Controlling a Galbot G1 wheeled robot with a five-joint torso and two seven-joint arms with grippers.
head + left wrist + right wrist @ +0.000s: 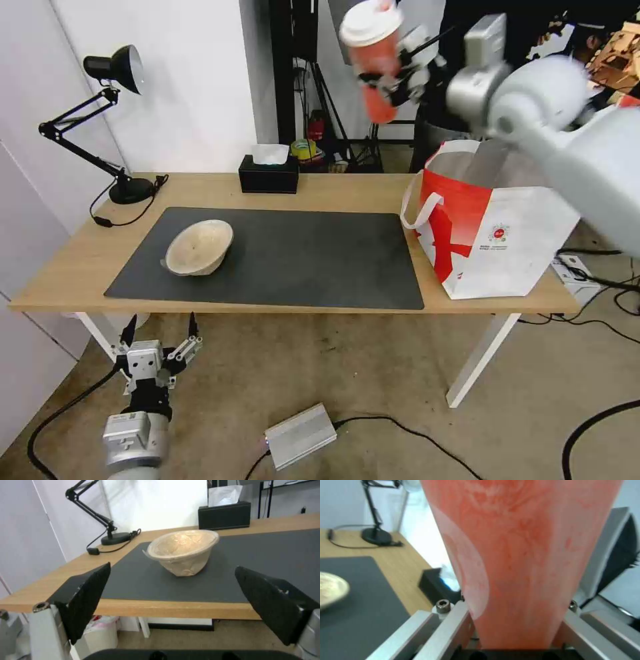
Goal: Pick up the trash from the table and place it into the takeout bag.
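My right gripper (393,77) is shut on the red drink cup (373,57) with a white lid, holding it high in the air behind the table, left of the takeout bag (490,227). In the right wrist view the cup (520,562) sits between the fingers. The white-and-red takeout bag stands open on the table's right end. A shallow tan bowl (199,248) lies tilted on the left of the dark mat (293,260). My left gripper (160,337) is held open in front of the table's front edge, facing the bowl (182,550).
A black tissue box (269,175) sits at the back of the table (333,188), and a black desk lamp (113,127) at the back left corner. A silver box (300,435) and cables lie on the floor in front.
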